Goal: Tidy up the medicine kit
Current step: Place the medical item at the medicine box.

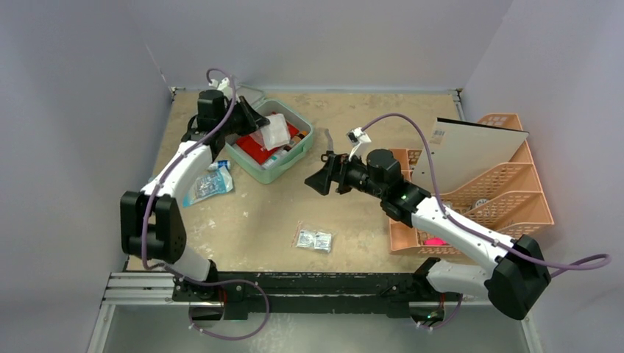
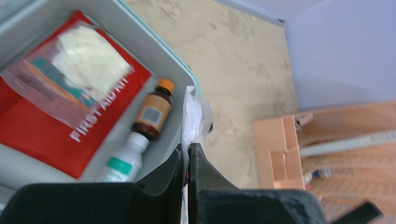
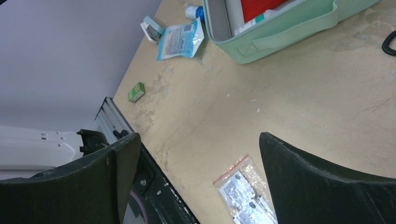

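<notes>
Your left gripper (image 2: 188, 150) is clamped tight on a thin whitish plastic packet (image 2: 194, 112), and from the top view it's got that packet hanging just above the medicine kit (image 1: 249, 168). The kit's the mint-green case lying open at the far left of the table (image 1: 368, 121). Inside it you can see the red FIRST AID KIT pouch (image 2: 51, 133) lying flat with a clear gauze packet (image 2: 81, 60) on top. Along the kit's right wall beside the pouch there's a brown bottle with an orange cap (image 2: 153, 114) and a white bottle with a green label (image 2: 123, 163), lying end to end. Your right gripper (image 3: 198, 140) is spread wide with nothing in it. It's hovering over bare table just right of the kit, not touching the kit. On the near side there's a small clear zip bag of sachets (image 1: 314, 240) sitting on the table, well apart from the kit. A blue packet (image 1: 208, 184) lies just near-left of the kit, close to your left arm, and the right wrist view also picks up a tiny green box (image 3: 136, 92) near the table's left edge. The peach lattice rack (image 1: 508, 195) stands over on the right with a white board (image 1: 474, 147) leaning in it.
</notes>
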You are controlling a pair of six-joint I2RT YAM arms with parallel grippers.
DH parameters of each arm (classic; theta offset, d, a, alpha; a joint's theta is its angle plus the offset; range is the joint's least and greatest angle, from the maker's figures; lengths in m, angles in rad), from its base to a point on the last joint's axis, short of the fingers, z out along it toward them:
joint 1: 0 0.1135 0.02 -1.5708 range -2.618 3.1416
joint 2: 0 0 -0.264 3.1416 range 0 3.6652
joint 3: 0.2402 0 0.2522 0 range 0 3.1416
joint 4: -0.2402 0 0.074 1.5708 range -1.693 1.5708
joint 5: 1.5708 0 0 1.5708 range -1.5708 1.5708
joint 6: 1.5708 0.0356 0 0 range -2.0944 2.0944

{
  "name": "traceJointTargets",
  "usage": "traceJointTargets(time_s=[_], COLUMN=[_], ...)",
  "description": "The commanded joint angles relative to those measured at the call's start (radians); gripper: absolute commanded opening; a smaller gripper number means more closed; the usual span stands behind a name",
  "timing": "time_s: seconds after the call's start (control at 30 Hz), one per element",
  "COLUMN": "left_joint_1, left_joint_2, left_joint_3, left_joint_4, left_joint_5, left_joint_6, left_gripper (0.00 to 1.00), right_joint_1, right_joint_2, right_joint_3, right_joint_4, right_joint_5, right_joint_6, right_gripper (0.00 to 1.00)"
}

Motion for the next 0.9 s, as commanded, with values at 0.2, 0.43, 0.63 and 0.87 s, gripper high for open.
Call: traceJointTargets(time_s=[0.2,0.43,0.63,0.87], left_joint_1=[0.076,0.105,0.12,0.122], left_joint_2=[0.259,0.347,0.384,0.401], left_joint_3=[0.107,0.115,0.106,0.091], left_joint_4=[0.235,0.248,0.226,0.224], left_joint_5=[-0.157,-0.177,-0.213,-0.278], left_joint_6=[-0.117,-0.115,-0.079,-0.039], left_gripper=[0.0,0.0,0.0,0.0], right_joint_1=[0.002,0.001,0.003,0.002], right_joint_2=[0.024,0.044,0.066,0.076], right_joint_3=[0.016,0.035,0.036,0.039], right_joint_4=[-0.042,-0.049,-0.046,-0.041], right_joint_5=[-0.008,0.001,0.0,0.005], right_joint_6=[-0.035,-0.049,-0.048,-0.048], right_gripper=[0.99,0.99,0.99,0.99])
